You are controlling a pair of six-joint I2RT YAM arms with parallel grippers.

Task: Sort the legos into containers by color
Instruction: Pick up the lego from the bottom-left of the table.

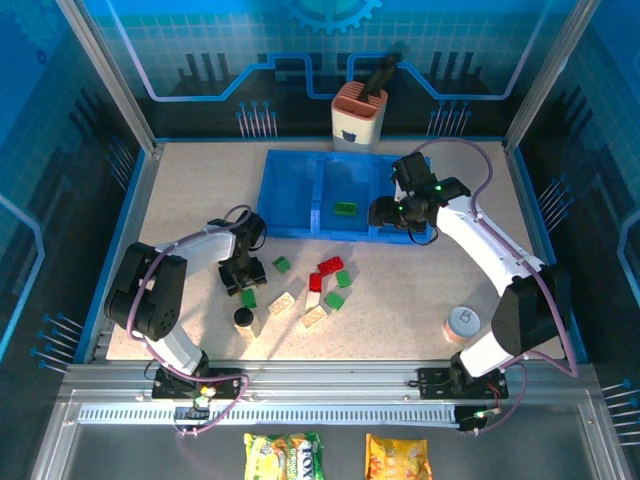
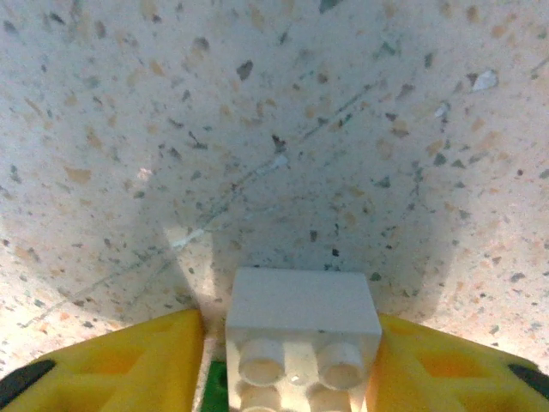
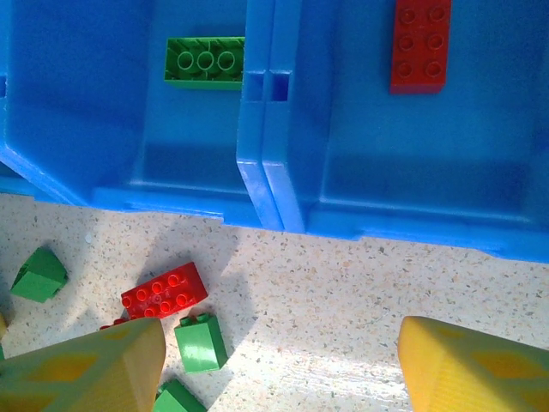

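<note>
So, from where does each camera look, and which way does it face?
Top external: above and behind, looking down at the table; both arms show.
Left wrist: close over the table; left end effector flanks a white lego.
Right wrist: looking down over the tray's near wall; right end effector open.
Shared: top and right wrist show the tray's green lego.

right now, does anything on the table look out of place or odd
A small pale jar with a black lid sits beside the loose legos, though it is no brick. A tin can stands alone at the near right. Nothing looks spilled or damaged.
</note>
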